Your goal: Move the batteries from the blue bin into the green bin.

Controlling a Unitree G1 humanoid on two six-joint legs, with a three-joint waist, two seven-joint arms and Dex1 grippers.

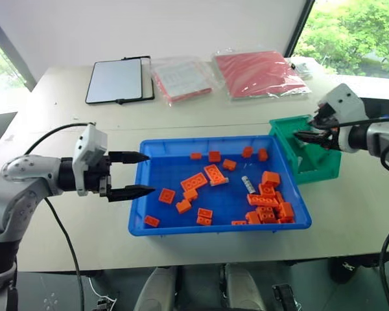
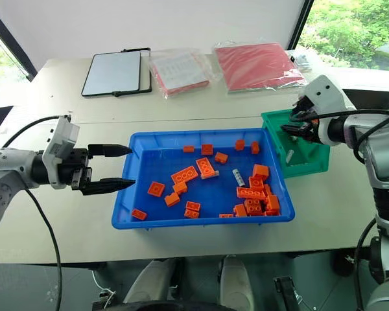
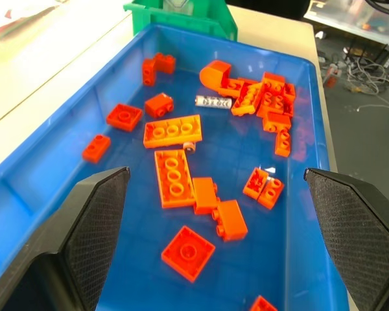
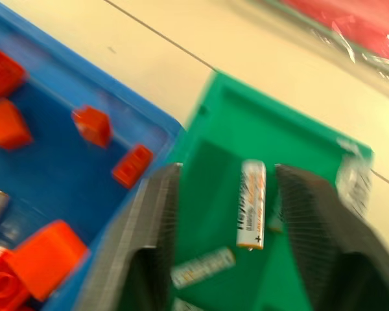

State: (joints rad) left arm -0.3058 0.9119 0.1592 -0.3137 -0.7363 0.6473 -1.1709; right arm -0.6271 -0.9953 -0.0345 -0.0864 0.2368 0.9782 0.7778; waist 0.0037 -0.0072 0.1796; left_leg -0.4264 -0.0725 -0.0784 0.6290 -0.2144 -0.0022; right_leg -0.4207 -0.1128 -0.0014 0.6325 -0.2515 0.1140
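The blue bin (image 1: 140,194) holds many orange bricks and two batteries, one beside the brick pile and one partly hidden under a brick. The green bin (image 1: 324,170) touches the blue bin's far right corner. My right gripper (image 1: 299,136) hovers over the green bin, open. In the right wrist view a battery (image 4: 251,204) sits loose in the gap between the fingers, touching neither. Another battery (image 4: 202,266) lies on the green bin's floor. My left gripper (image 1: 149,173) is open at the blue bin's left rim, holding nothing.
A black-framed tablet (image 1: 115,80) and two plastic bags, one with white sheets (image 1: 181,78) and one red (image 1: 259,72), lie at the table's far side. Bare tabletop surrounds both bins. The table's front edge runs just below the blue bin.
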